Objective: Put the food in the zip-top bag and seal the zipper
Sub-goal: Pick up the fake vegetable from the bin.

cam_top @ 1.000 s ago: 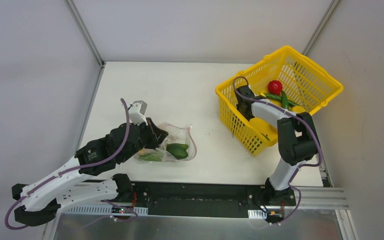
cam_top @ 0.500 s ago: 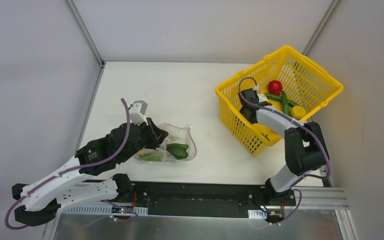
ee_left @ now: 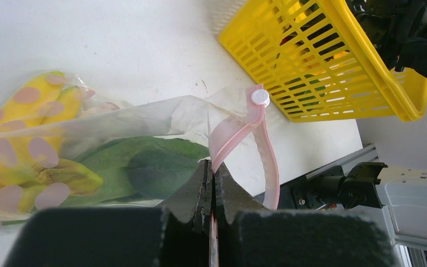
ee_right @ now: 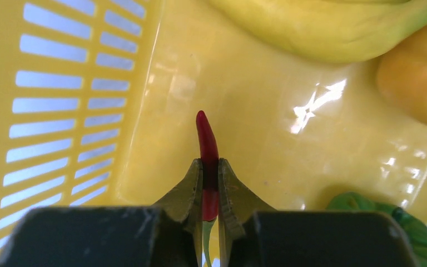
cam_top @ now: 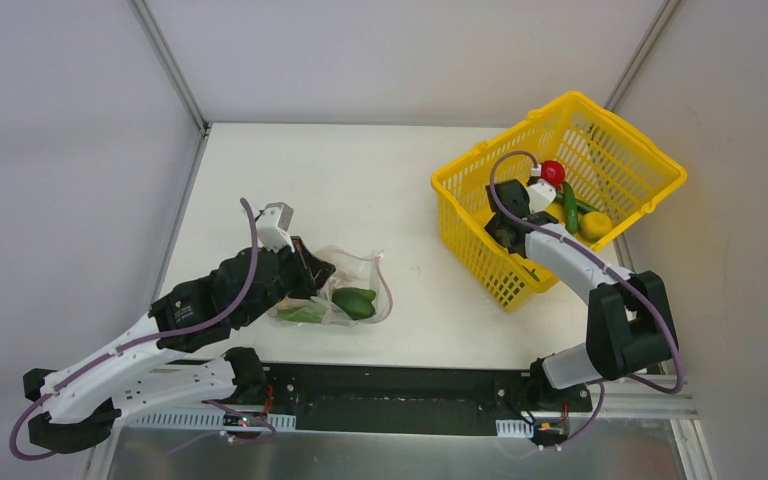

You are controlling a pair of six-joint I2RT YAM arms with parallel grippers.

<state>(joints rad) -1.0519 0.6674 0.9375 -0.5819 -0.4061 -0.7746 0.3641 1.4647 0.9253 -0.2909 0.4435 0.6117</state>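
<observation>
The zip-top bag (cam_top: 358, 283) lies on the table with a green bell pepper (cam_top: 356, 301) and a yellow banana bunch (ee_left: 61, 175) inside. My left gripper (ee_left: 213, 167) is shut on the bag's mouth edge, pinching the pink zipper (ee_left: 256, 130) near its white slider (ee_left: 260, 98). My right gripper (ee_right: 209, 167) is down in the yellow mesh basket (cam_top: 650, 165), shut on a slim red chili (ee_right: 207, 142) with a green stem. Also in the basket are a red tomato (cam_top: 552, 172), green pods (cam_top: 568, 205) and a yellow piece (cam_top: 595, 224).
The basket's slotted wall (ee_right: 61, 111) is close on the gripper's left. A large yellow fruit (ee_right: 333, 28), an orange-yellow one (ee_right: 417, 78) and a green piece (ee_right: 389, 217) lie on the basket floor nearby. White walls enclose the table on three sides.
My right gripper closed on the red chili, and the right arm's elbow swung out to the right while the wrist stayed in the basket. Left arm and bag stayed put.
</observation>
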